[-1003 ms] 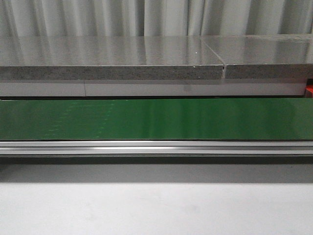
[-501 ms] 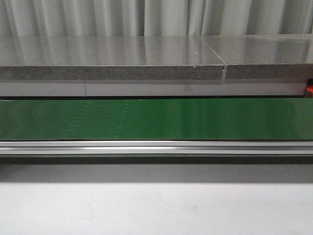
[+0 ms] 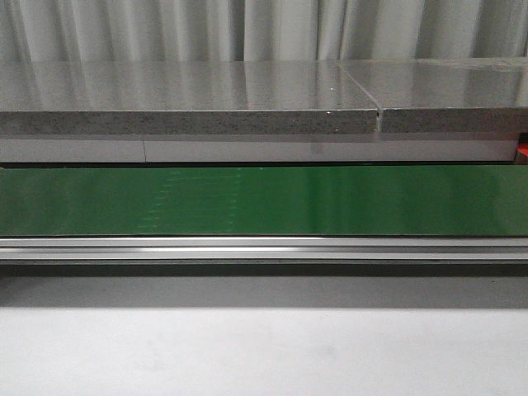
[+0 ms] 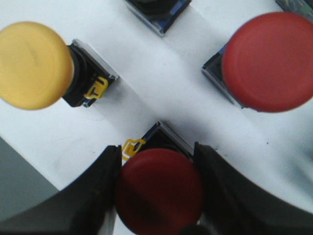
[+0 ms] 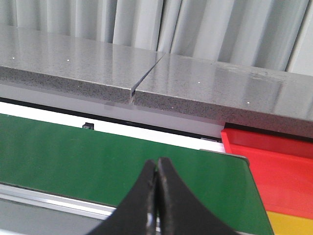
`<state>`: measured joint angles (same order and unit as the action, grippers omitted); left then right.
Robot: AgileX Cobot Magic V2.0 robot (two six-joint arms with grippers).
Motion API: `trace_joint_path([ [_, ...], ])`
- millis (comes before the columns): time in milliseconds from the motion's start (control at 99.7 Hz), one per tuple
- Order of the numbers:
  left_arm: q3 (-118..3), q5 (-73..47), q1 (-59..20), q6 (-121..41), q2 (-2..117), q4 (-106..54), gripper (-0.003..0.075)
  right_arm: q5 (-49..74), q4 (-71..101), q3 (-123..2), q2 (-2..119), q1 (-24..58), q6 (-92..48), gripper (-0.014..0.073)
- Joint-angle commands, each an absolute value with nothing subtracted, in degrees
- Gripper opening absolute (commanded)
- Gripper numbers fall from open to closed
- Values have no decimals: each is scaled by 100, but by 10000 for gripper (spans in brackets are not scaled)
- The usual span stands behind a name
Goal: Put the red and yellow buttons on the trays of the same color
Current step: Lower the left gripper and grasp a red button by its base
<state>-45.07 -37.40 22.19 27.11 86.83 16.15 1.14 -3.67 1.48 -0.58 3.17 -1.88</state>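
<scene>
Left pincer (image 4: 159, 188): dark fingers (image 4: 95, 196) flank a dark red button (image 4: 159, 191), pressed to both sides of its cap; button stands on the white surface (image 4: 161, 88). Yellow clip (image 4: 132, 147) shows at its black base, just beyond the fingers. Yellow button (image 4: 32, 63) stands well off to one side. Large red button (image 4: 269, 61) sits off to the other side, apart from the fingers. Another button base (image 4: 156, 12) at frame edge, mostly cut off.

Right pincer (image 5: 156, 205): fingertips pressed together, nothing between them, poised above the green belt (image 5: 98, 156). Red tray (image 5: 274, 161) beyond and beside it; yellow tray (image 5: 291, 224) nearer. Grey stone slab (image 5: 195, 93) behind.
</scene>
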Motion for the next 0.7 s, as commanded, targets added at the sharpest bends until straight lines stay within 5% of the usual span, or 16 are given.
trace_joint_path([
  [0,-4667,-3829,2150,2701,8217,1626,-19,-327,-410,95,-150,326,-193,-68],
  [381,-4954,-4349,1324,2290,6312,1575,-19,-327,-410,95,-150,326,-193,-68],
  [692,-6009,-4479,814,836,6546,40,-19,-327,-410,95,-150,326,-193,-68],
])
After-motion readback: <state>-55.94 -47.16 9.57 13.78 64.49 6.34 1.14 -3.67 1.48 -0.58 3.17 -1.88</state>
